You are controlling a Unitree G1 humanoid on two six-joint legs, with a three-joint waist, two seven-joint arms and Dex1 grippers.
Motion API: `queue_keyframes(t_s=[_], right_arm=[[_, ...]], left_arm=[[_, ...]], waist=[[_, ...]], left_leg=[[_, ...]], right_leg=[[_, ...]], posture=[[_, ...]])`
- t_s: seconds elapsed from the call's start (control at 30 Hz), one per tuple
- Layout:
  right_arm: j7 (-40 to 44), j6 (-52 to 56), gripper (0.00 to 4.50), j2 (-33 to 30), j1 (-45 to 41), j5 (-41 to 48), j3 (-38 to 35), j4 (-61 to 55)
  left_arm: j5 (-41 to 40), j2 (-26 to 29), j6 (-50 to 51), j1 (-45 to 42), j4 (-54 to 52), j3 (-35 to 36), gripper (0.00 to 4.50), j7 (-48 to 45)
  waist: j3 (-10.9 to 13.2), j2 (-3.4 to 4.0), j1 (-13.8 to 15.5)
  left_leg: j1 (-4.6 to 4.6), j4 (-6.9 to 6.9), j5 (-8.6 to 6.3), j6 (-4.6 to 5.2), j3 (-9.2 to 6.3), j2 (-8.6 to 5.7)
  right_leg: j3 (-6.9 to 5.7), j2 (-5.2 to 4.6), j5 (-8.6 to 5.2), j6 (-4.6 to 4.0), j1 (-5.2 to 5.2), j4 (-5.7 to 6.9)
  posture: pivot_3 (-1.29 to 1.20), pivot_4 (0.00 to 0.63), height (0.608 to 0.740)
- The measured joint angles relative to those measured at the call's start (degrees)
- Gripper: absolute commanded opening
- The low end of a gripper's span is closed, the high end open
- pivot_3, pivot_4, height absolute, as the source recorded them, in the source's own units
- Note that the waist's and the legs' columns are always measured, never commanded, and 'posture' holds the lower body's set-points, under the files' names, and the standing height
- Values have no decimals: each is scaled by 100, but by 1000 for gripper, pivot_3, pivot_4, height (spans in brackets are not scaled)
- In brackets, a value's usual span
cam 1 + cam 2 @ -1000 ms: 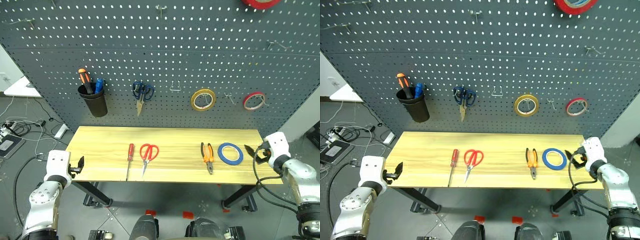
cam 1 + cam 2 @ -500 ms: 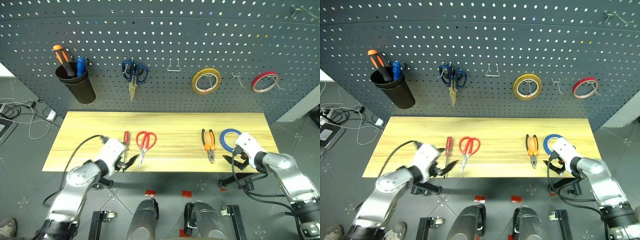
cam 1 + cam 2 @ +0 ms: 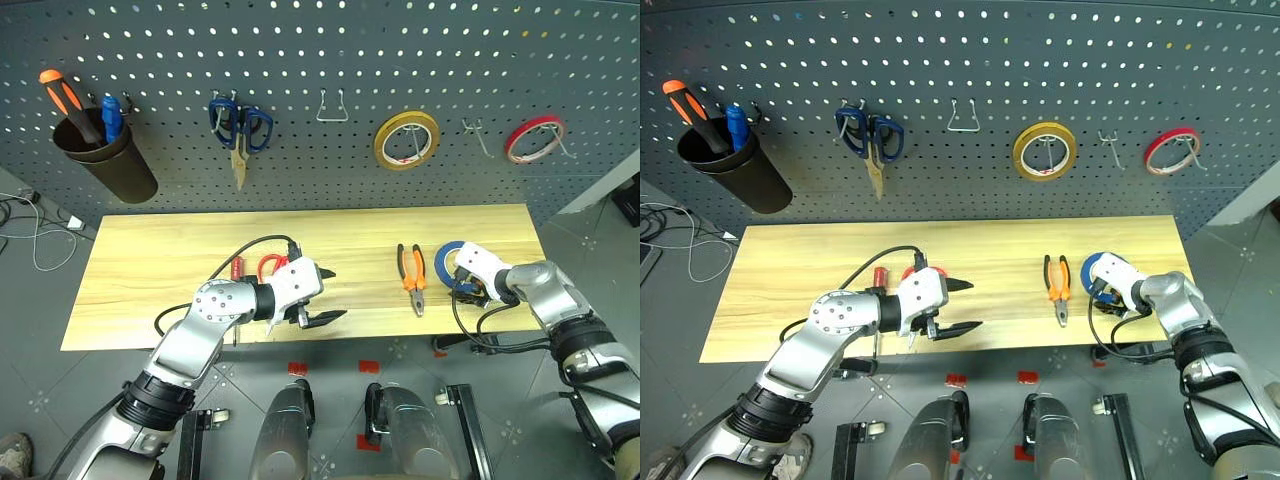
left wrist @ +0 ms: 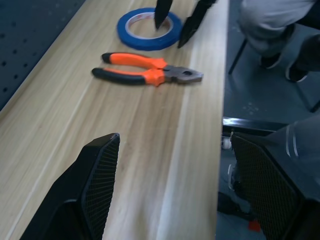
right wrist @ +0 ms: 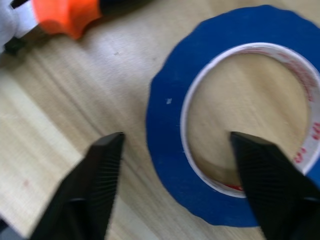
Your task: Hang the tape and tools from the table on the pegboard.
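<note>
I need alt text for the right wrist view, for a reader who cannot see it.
Two black fingers straddle one side of a blue tape ring lying flat on a wooden table, one outside it, one over its hole. An orange pliers handle lies nearby.

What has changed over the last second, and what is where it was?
The left arm swung in from the table's end. The left gripper, jaws wide, now hangs at the near edge in front of the red-handled scissors. The right gripper came down straddling the blue tape's band, not yet closed on it. Pliers, screwdriver and tape lie unmoved on the table.
</note>
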Motion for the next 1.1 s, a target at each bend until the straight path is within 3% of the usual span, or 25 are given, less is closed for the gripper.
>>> queue_keyframes(t_s=[0.2, 0.4, 0.57, 0.7, 0.8, 0.87, 1.1], right_arm=[[311, -133, 678, -20, -42, -153, 78, 194], [-616, -89, 674, -480, 1090, -213, -549, -1175], [-1993, 204, 674, -355, 3214, -501, -1832, -4836], [-2699, 87, 674, 31, 3972, -1160, -1846, -6470], [-2999, -14, 674, 134, 3764, -1465, -1852, -6859], [-3075, -192, 674, 188, 3188, -1417, -1853, -6694], [-3080, -1252, 674, 216, 1644, -806, -1862, -4810]], left_arm=[[-57, -251, -240, 4, 41, -12, 3747, -4], [-371, -522, -335, 88, 51, 181, 3747, 26], [-812, -885, -228, 39, -9, 624, 3747, 313], [-1166, -1175, 1, -229, -60, 919, 3747, 602], [-1352, -1277, 179, -506, -108, 1078, 3747, 731], [-1404, -1370, 251, -697, -103, 1104, 3747, 784], [-1365, -1417, 245, -834, 24, 1059, 3747, 781]], waist=[[-1, -1, 21], [-2, 2, 83], [-5, 6, 50], [-6, 7, -44], [-7, 6, -82], [-7, 6, -98], [-10, 0, -125]], left_leg=[[-1, 25, 1, -1, -1, 0], [-14, 26, 1, -2, 2, -2], [-14, 8, 2, -6, 2, 3], [-10, 18, 2, -7, 6, 2], [-8, 35, 2, -6, 11, 2], [-13, 59, 2, -4, 13, 3], [-21, 75, 2, 0, 12, 2]], right_leg=[[-1, -4, 9, 23, 9, 6], [-3, -9, 11, 20, -2, 6], [-8, -4, -1, 41, -7, 4], [4, -4, -2, 69, -5, 8], [17, -1, 8, 86, -3, 7], [22, 3, 12, 92, -3, 12], [19, 1, 30, 62, 0, 17]], posture=[[-49, 322, 740], [-79, 317, 740], [-106, 313, 740], [-115, 305, 740], [-116, 293, 740], [-113, 288, 740], [-91, 281, 740]])
